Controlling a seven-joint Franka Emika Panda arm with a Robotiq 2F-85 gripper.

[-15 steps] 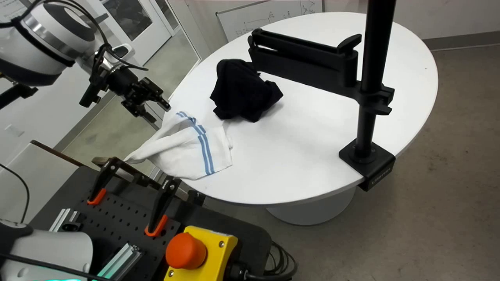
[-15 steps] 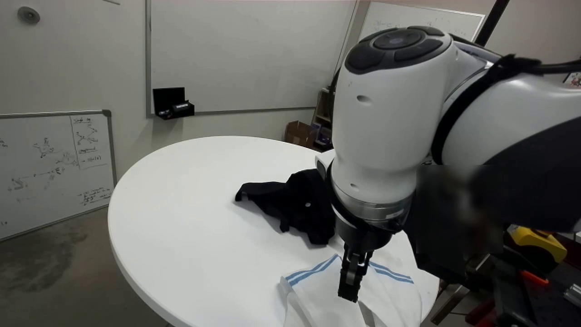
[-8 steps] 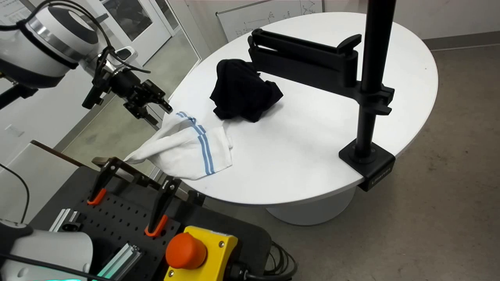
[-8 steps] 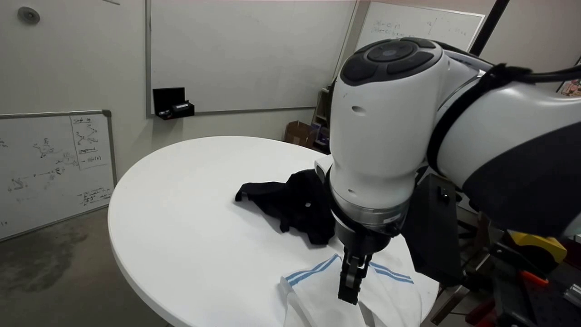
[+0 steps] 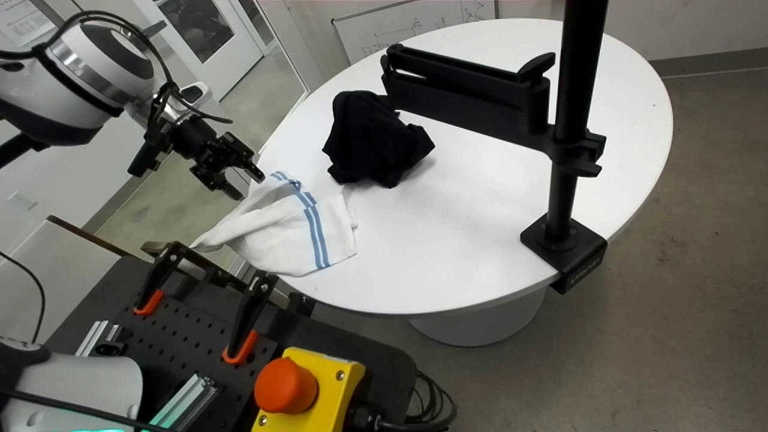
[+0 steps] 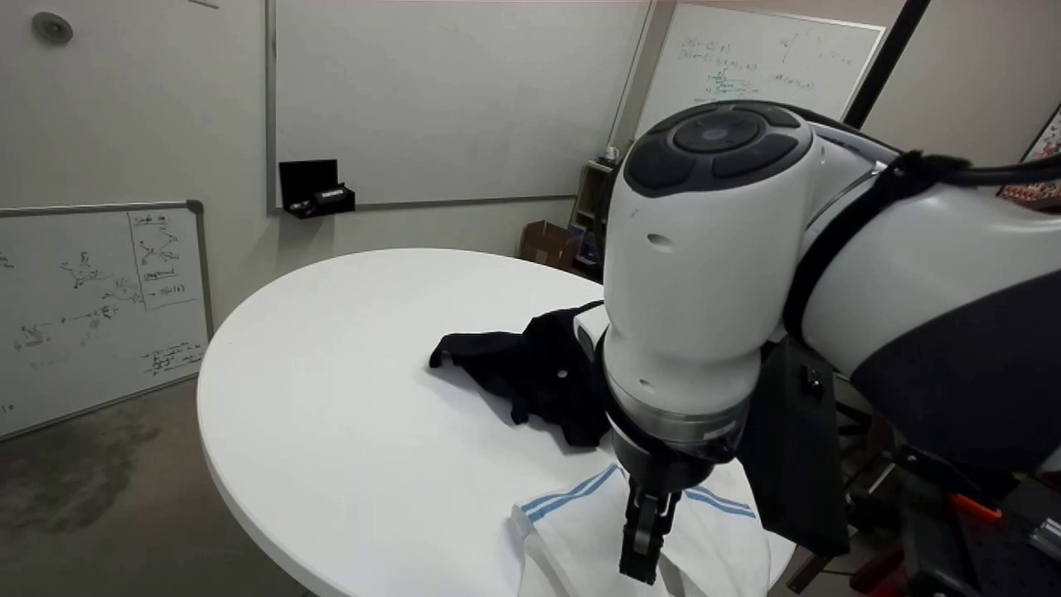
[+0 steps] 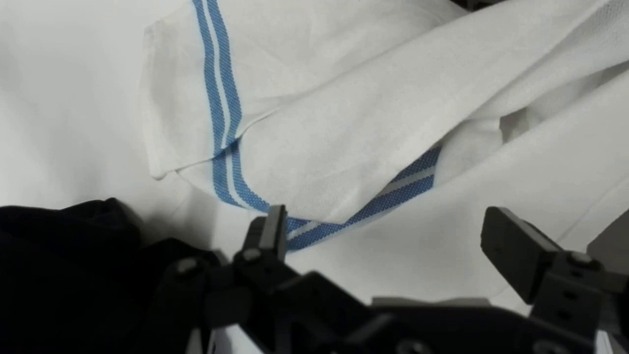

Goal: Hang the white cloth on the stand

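Observation:
The white cloth [image 5: 282, 231] with blue stripes lies crumpled at the round table's edge, one end reaching past it. It shows in both exterior views [image 6: 580, 531] and in the wrist view [image 7: 334, 123]. The black stand [image 5: 564, 186] is clamped to the table edge, its side arm pointing over the table. My gripper [image 5: 251, 187] is open and empty, tilted down just above the cloth's edge. In an exterior view the gripper [image 6: 638, 564] overlaps the cloth. In the wrist view the jaws [image 7: 385, 216] are wide apart, with the cloth's striped edge beyond them.
A crumpled black cloth [image 5: 375, 141] lies on the white table [image 5: 456, 264] close to the white cloth, and at lower left in the wrist view [image 7: 64, 275]. A dark cart [image 5: 336, 342] with clamps [image 5: 249, 312] and a yellow emergency stop box [image 5: 327, 384] stands beside the table.
My arm and gripper have moved down a little towards the white cloth, with the jaws staying open. The cloths and the stand have not moved.

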